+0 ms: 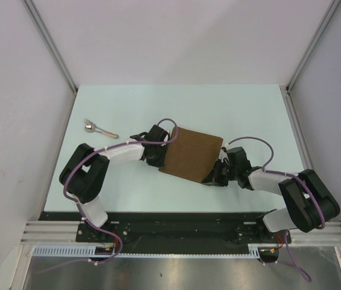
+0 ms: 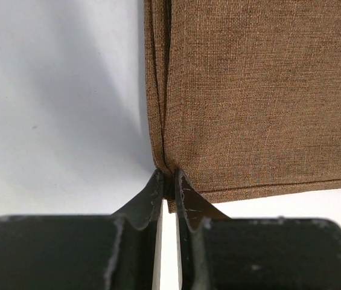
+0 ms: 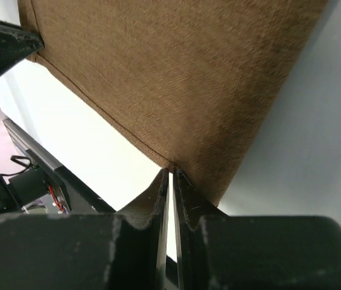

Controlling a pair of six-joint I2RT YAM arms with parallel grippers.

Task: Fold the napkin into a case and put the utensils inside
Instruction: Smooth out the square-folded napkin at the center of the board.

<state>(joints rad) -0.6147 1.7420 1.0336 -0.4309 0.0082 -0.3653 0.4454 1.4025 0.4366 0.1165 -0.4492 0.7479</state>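
**Both hands pinched on napkin corners**

I had the left hand [image 2: 169, 181] and the right hand [image 3: 171, 175] each nipped narrow on a corner of the napkin [image 1: 191, 152], which stretched between them, likely so the fold would lift evenly. I counted one napkin, two hands and two visible utensils [image 1: 99, 130] on the bench [image 1: 158, 109], well beyond the left hand.

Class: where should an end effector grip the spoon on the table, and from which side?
Probably take the spoon by its slim handle, from straight above, closing across its width: it lies flat on the table, and the rounded head looks harder to pinch.
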